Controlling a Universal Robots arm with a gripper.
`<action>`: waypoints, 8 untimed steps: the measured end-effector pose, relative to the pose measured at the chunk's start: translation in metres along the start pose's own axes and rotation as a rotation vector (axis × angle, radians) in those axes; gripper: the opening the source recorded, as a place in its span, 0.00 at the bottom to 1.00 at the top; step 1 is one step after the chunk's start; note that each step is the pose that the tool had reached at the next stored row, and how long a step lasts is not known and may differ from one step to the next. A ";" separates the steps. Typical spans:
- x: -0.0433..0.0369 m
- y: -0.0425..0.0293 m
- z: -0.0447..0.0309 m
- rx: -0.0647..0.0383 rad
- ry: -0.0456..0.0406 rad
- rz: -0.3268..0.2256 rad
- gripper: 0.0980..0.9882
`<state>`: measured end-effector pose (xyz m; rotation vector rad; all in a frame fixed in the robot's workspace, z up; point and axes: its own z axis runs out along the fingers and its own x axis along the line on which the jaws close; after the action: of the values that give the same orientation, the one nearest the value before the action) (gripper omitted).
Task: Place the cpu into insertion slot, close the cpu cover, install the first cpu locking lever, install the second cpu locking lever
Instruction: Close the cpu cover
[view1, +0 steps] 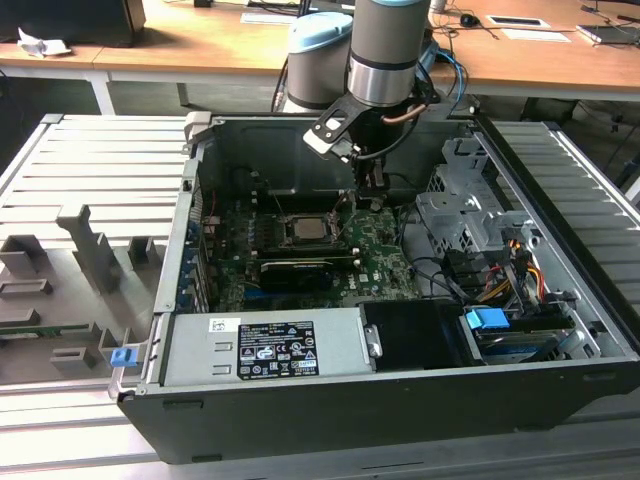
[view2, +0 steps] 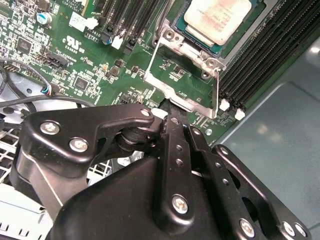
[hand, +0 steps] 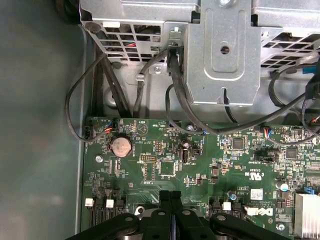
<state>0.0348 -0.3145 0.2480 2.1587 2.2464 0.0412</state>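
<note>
Just ahead of the jaws (together, tips hidden), the open cpu cover (view2: 182, 96).

The cpu (view2: 217, 20) is gleaming silvery-grey, the circuit board (view2: 100, 55) is showing deep green, and the hand (hand: 170, 196) is looking plain black.

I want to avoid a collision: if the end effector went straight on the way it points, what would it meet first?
Most likely the raised metal cover: in the second wrist view the end effector has its tip right at the cover's edge, perhaps touching it. Depth is unclear there.
</note>
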 end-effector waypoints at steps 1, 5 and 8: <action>0.0000 -0.0001 0.0000 0.000 0.0000 0.000 0.01; 0.0000 -0.0010 0.0000 0.000 0.0000 0.000 0.01; 0.0001 -0.0016 -0.0001 0.000 0.0000 0.000 0.01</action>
<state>0.0332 -0.3145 0.2480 2.1588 2.2464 0.0412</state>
